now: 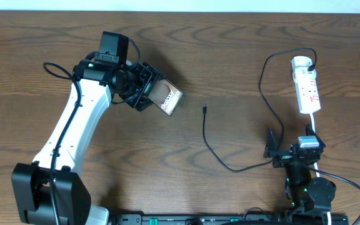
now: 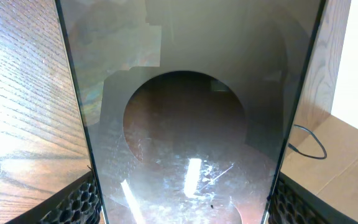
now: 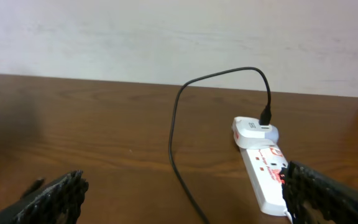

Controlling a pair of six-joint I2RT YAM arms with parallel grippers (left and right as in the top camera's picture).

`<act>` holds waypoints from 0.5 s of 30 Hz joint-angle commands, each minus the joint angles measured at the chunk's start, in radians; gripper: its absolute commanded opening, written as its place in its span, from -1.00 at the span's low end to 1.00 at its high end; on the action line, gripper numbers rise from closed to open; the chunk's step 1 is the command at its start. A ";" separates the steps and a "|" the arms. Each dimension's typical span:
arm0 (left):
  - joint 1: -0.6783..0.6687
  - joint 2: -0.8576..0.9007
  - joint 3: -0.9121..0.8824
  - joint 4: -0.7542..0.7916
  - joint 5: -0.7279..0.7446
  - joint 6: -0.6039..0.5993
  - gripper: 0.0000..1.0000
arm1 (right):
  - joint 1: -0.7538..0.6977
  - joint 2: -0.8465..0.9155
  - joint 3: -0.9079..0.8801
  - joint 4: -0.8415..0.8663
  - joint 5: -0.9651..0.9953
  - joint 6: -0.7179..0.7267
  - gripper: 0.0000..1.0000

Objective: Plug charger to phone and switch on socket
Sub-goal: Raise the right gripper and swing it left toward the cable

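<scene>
My left gripper (image 1: 150, 94) is shut on the phone (image 1: 170, 99), a brown-bronze slab with white lettering, and holds it over the table left of centre. In the left wrist view the phone's glossy face (image 2: 185, 124) fills the frame between the fingers (image 2: 76, 202). The charger's black tip (image 1: 205, 110) lies on the table right of the phone. Its thin cable (image 1: 227, 165) curves down and round to the white socket (image 1: 307, 84) at the far right. My right gripper (image 1: 290, 152) stands open below the socket, nothing between its fingers (image 3: 55, 199); cable (image 3: 174, 124) and socket (image 3: 263, 168) lie ahead of it.
A black plug (image 1: 313, 62) sits in the socket's rounded far end. The white left arm (image 1: 74, 125) slants across the left side of the table. A pale wall (image 3: 166, 31) rises behind the table's far edge.
</scene>
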 commanded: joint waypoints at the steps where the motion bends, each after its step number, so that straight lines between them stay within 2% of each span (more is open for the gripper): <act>1: 0.005 -0.029 0.006 0.000 0.025 -0.002 -0.86 | 0.005 -0.007 -0.001 0.010 -0.014 0.066 0.98; 9: 0.005 -0.029 0.006 0.000 0.025 -0.002 -0.85 | 0.005 0.021 0.034 0.007 -0.061 0.135 0.99; 15: 0.005 -0.029 0.006 0.000 0.025 -0.002 -0.86 | 0.005 0.122 0.106 -0.003 -0.076 0.156 0.98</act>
